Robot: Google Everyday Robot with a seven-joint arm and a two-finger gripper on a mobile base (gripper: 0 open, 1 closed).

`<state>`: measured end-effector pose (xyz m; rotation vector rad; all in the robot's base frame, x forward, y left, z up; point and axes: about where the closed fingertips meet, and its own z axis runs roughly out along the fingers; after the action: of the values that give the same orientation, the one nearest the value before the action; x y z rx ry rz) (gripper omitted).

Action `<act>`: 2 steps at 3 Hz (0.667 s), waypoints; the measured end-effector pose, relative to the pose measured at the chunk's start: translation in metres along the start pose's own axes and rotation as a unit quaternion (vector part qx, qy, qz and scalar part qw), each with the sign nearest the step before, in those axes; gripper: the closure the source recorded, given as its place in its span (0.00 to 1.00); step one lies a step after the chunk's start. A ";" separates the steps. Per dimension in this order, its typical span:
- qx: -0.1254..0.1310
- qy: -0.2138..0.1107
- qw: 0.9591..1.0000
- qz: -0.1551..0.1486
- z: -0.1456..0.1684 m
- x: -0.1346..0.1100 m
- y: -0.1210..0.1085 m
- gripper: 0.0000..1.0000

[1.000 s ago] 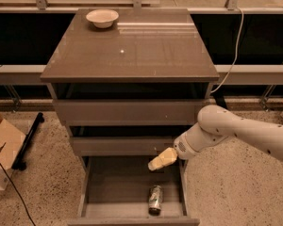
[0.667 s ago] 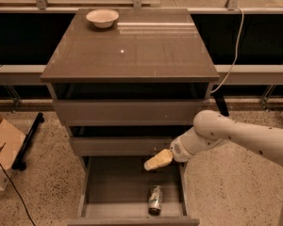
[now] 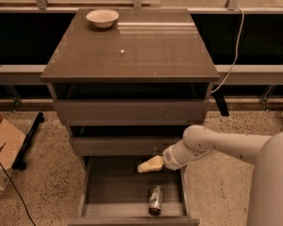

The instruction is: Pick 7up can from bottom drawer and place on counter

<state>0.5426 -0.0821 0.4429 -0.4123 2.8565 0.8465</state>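
The 7up can (image 3: 155,199) lies on its side in the open bottom drawer (image 3: 108,192), near the front right. My gripper (image 3: 150,165) hangs over the back of the drawer, above the can and a little behind it, apart from it. The white arm reaches in from the right. The counter (image 3: 132,51) is the glossy grey-brown top of the cabinet, above the two upper drawers.
A white bowl (image 3: 102,18) stands at the counter's back left. A cardboard box (image 3: 2,147) and a black bar lie on the floor at the left. A white cable (image 3: 233,46) hangs at the right. A rail runs behind the cabinet.
The gripper has shifted a little to the left over the drawer. The can has not moved.
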 end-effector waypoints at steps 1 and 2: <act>0.004 0.011 0.999 0.031 0.036 0.002 -0.016 0.00; 0.001 0.026 0.998 0.062 0.070 0.007 -0.032 0.00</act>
<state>0.5488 -0.0709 0.3664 -0.2624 2.9574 0.8653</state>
